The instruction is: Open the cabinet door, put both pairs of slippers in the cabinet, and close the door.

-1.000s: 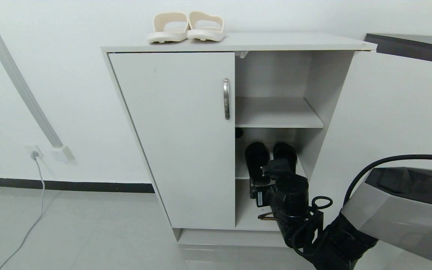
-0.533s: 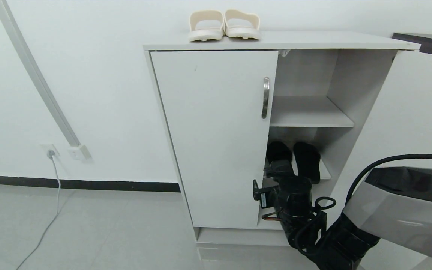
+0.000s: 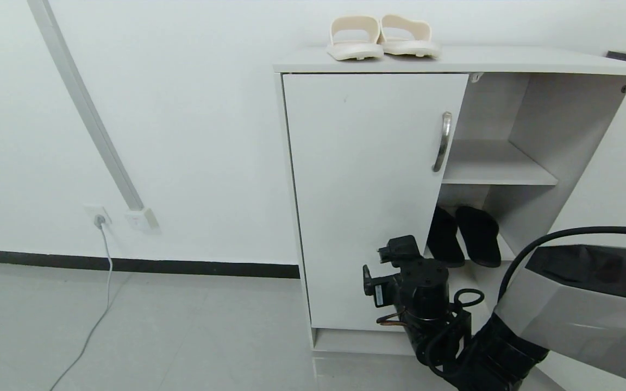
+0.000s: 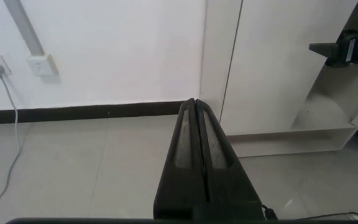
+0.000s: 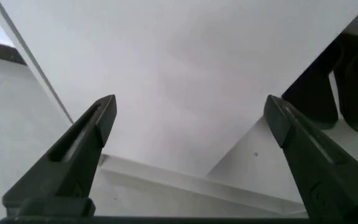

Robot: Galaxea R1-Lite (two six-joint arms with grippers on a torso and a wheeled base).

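Observation:
A beige pair of slippers [image 3: 382,37] sits on top of the white cabinet [image 3: 454,60]. The cabinet's left door [image 3: 367,190] is shut, and its right door [image 3: 623,174] stands swung open. A black pair of slippers [image 3: 462,236] lies on the middle shelf inside. My right gripper [image 3: 397,251] hangs open and empty low in front of the shut left door, just left of the black slippers [image 5: 347,87]. In the right wrist view the right gripper [image 5: 190,106] faces the door panel. My left gripper [image 4: 194,104] is shut, empty, above the floor left of the cabinet.
The upper shelf [image 3: 495,165] inside is bare. A metal handle [image 3: 442,142] runs down the shut door's edge. A grey conduit [image 3: 87,108] slants down the wall to a socket with a cable [image 3: 98,221]. Open floor [image 3: 128,336] lies left of the cabinet.
The whole head picture has shifted right, so the camera has moved. My right gripper has drawn back from the black slippers on the shelf and now hangs before the shut left door.

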